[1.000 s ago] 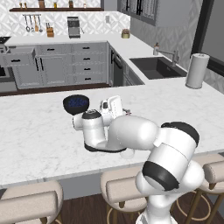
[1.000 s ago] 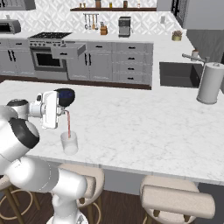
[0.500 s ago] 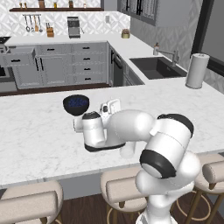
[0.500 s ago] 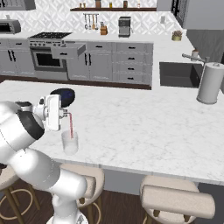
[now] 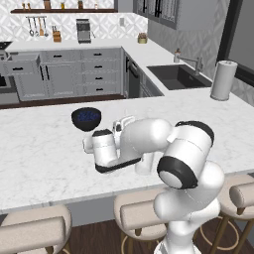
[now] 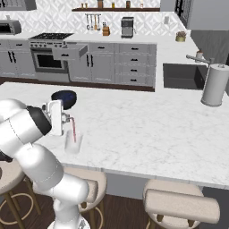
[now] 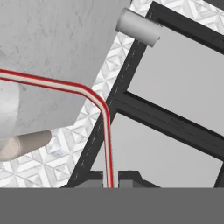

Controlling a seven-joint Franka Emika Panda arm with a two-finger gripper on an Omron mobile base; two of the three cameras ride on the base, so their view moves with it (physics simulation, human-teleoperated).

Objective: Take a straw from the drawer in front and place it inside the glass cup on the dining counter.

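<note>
The gripper [image 6: 68, 120] stays clamped on the straw [image 6: 74, 130], whose lower end has come down into the glass [image 6: 72, 144] near the counter's [image 6: 147, 134] front edge; release remains.

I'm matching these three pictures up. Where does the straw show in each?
Left base view: hidden behind the arm.
Right base view: the straw stands left of centre, lower end in the glass cup.
Hand view: bent red line rising from bottom centre.
Shared landmark: paper towel roll.
</note>
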